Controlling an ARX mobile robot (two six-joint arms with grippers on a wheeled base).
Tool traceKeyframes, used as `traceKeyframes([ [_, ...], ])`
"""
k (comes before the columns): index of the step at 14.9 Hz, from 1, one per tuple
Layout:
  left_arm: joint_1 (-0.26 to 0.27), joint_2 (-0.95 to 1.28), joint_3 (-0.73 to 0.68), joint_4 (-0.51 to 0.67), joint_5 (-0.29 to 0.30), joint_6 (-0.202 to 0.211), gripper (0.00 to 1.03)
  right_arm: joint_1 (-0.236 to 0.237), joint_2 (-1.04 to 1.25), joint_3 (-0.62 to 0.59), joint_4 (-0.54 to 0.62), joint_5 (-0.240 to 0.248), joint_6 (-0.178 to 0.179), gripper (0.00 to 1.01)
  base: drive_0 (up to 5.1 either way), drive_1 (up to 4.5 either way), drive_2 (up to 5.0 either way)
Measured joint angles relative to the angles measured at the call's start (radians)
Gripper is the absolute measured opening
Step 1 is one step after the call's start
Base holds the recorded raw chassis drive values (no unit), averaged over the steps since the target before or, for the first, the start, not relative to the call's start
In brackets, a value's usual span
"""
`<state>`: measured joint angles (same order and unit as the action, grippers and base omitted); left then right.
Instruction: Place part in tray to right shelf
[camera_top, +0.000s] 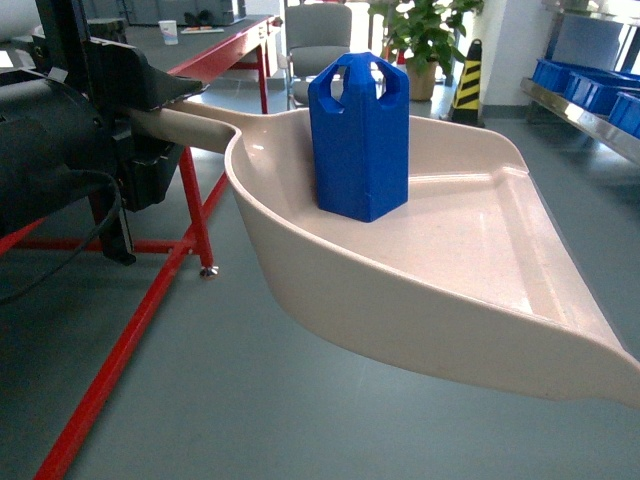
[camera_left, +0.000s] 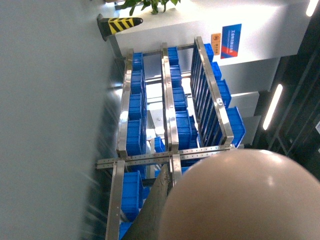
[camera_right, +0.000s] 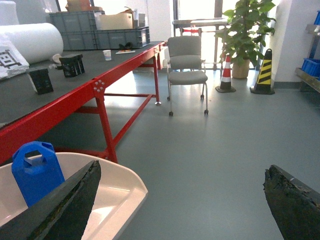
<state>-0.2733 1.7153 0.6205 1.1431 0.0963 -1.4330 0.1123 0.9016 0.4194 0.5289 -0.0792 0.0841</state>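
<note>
Head view shows the tray (camera_top: 470, 260) held up in the air over the grey floor. The part (camera_top: 360, 135) stands upright inside the tray, near the deep curved end, close to where the handle joins. The left gripper (camera_top: 150, 120) is at the far end of the handle from the part. It looks clamped on the handle, but its fingers are hidden behind black parts, so I cannot tell for sure.

The right gripper (camera_right: 182, 200) holds nothing. Its two dark fingers (camera_right: 60, 207) are spread wide apart, with bare floor between them. It hangs just beside the tray's rim.

The right shelf (camera_top: 585, 115) is well apart from the tray, past its wide flat lip, with blue crates (camera_top: 595, 85) on it. The red table (camera_top: 225, 45) is behind the tray, on the handle side.

I think this is the carrying step. The part is already in the tray but not at the shelf yet. Next, the robot needs to get the tray close to the shelf and keep it level, so the tall part does not tip over.
</note>
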Motion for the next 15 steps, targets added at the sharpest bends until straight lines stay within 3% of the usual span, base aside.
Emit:
traceKeyframes([
  [15,0.000,0.000,0.000,-0.005,0.000,0.000,0.13,-0.001,0.000,0.000,0.001,0.000,0.000,0.98,0.0,4.06,-4.0],
])
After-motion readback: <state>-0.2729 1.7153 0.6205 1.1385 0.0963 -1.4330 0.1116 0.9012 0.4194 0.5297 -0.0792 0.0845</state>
